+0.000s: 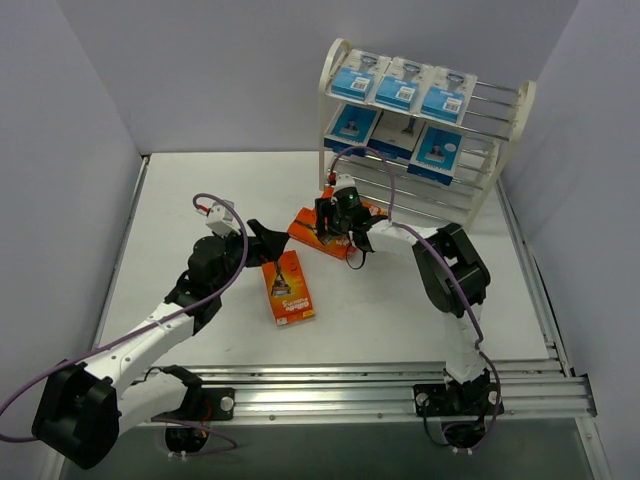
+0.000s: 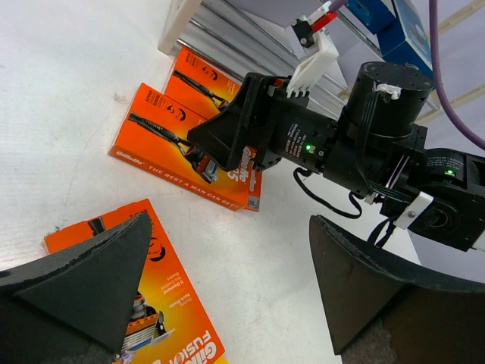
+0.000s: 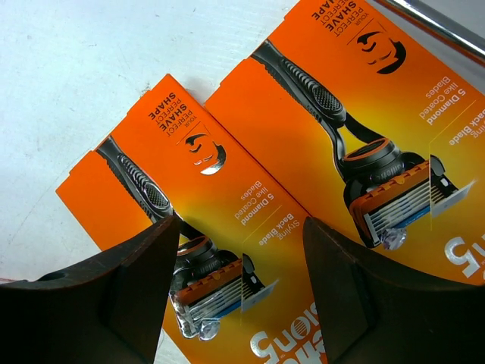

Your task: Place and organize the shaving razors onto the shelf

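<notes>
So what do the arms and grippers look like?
Left arm and right arm: white links, black joint housings, a looping purple cable each. Left gripper and right gripper: two broad, dark wedge-shaped fingers each. A green light shows on the right wrist.

Top external: high at 6 o'clock, facing forward and down; whole table (image 1: 250,180), shelf (image 1: 328,80) at 1 o'clock. Left wrist: well above table, facing right arm (image 2: 379,98). Right wrist: very close above two orange boxes (image 3: 227,189), shared by all views.

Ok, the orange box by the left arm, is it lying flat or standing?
Lying flat, face up: the orange box shows its whole printed front from above, resting on the table.
</notes>
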Controlling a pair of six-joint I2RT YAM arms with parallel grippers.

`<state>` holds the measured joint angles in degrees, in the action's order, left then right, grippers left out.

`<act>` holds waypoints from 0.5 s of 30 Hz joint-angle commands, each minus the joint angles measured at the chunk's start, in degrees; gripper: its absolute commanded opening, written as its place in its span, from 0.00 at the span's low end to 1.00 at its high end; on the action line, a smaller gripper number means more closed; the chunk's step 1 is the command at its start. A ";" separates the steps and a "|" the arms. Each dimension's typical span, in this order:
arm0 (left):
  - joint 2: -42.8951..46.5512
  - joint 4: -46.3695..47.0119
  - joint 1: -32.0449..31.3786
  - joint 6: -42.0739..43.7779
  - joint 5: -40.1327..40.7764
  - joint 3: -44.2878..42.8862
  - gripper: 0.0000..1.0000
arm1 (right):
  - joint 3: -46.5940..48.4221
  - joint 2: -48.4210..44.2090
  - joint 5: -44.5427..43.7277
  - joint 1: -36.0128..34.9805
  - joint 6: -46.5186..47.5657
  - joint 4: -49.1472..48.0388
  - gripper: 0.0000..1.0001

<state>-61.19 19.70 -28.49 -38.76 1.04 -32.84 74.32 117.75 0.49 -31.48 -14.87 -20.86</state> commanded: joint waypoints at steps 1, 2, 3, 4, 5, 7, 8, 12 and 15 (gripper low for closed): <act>0.46 1.57 0.37 -0.17 -1.04 0.49 0.94 | -2.34 -0.07 1.09 0.28 -0.51 0.47 0.62; 0.54 1.57 0.37 -0.26 -1.04 0.58 0.94 | -3.04 -0.07 1.26 0.28 -0.86 0.04 0.62; 0.89 1.57 0.37 -0.26 -1.04 0.67 0.94 | -3.13 -0.16 1.61 0.28 -0.86 0.12 0.62; 1.07 1.57 0.37 -0.43 -1.04 0.85 0.94 | -3.31 -0.16 1.62 0.28 -0.86 0.21 0.62; 1.25 1.39 0.37 -0.44 -1.04 0.85 0.94 | -3.83 -0.16 1.97 0.28 -1.21 -0.05 0.62; 1.77 1.13 0.37 -0.61 -1.04 0.94 0.94 | -4.53 -0.51 3.20 0.11 -1.82 -0.41 0.62; 1.95 1.04 0.37 -0.70 -1.04 1.11 0.94 | -4.89 -0.60 3.63 0.02 -2.00 -0.84 0.62; 2.56 1.13 0.37 -1.31 -1.04 1.46 0.94 | -6.38 -1.82 4.43 -0.86 -3.05 -0.76 0.62; 3.18 1.21 0.37 -1.84 -2.45 1.81 0.94 | -7.52 -2.79 4.26 -2.61 -4.02 -0.85 0.62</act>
<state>-59.75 19.64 -28.38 -39.99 0.10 -31.51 69.56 116.36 2.33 -31.86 -16.49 -27.33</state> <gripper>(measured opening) 0.940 0.619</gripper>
